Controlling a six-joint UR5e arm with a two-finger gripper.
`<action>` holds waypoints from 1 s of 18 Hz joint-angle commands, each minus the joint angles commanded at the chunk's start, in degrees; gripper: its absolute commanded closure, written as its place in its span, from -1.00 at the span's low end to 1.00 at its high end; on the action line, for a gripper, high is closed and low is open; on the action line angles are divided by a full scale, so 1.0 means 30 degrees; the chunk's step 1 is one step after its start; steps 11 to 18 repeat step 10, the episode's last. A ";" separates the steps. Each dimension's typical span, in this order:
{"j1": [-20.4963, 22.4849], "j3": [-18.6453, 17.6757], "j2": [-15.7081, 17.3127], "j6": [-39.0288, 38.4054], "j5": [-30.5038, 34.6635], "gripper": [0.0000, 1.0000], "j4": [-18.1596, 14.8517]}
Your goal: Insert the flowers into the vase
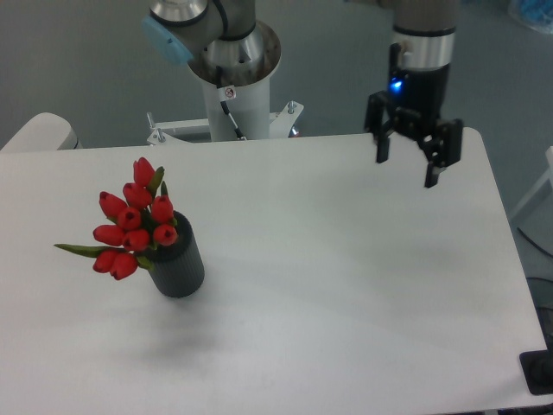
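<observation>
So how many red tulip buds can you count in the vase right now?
10 buds showing, all clustered above the vase: one on top, seven in the middle, two at lower left. Others may be hidden behind them.

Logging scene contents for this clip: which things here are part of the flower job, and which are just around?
Job:
- flowers, standing in the vase
- vase, upright at the table's left
- gripper, open and empty, over the far right corner

Just around:
- white table
- robot's base column
</observation>
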 joint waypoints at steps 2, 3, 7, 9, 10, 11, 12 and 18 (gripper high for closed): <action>-0.0116 0.0702 -0.0322 0.0000 0.0233 -1.00 -0.0671; -0.0175 0.1053 -0.0439 0.0000 0.0292 -1.00 -0.1081; -0.0263 0.1321 -0.0675 0.0000 0.0322 -1.00 -0.1378; -0.0292 0.1350 -0.0675 -0.0029 0.0381 -1.00 -0.1378; -0.0293 0.1350 -0.0675 -0.0029 0.0410 -1.00 -0.1378; -0.0293 0.1350 -0.0675 -0.0029 0.0410 -1.00 -0.1378; -0.0293 0.1350 -0.0675 -0.0029 0.0410 -1.00 -0.1378; -0.0293 0.1350 -0.0675 -0.0029 0.0410 -1.00 -0.1378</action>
